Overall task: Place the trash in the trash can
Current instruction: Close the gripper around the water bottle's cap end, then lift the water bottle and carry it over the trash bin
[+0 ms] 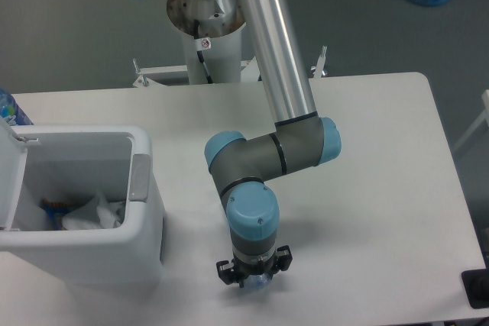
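The wrapper (95, 211) and a blue-and-orange item lie in the trash can (141, 223); the pincer (253, 277) near the bench's (382, 188) front edge hides the bottle (257, 283), its grip unclear.

— Any writing you can read here?
— None. There's a small round sticker (205, 43) with a red ring on the white robot base (210, 51), but what it shows is too small to make out.
— Anything on the bin (114, 246)?
— No label or number legible on it.
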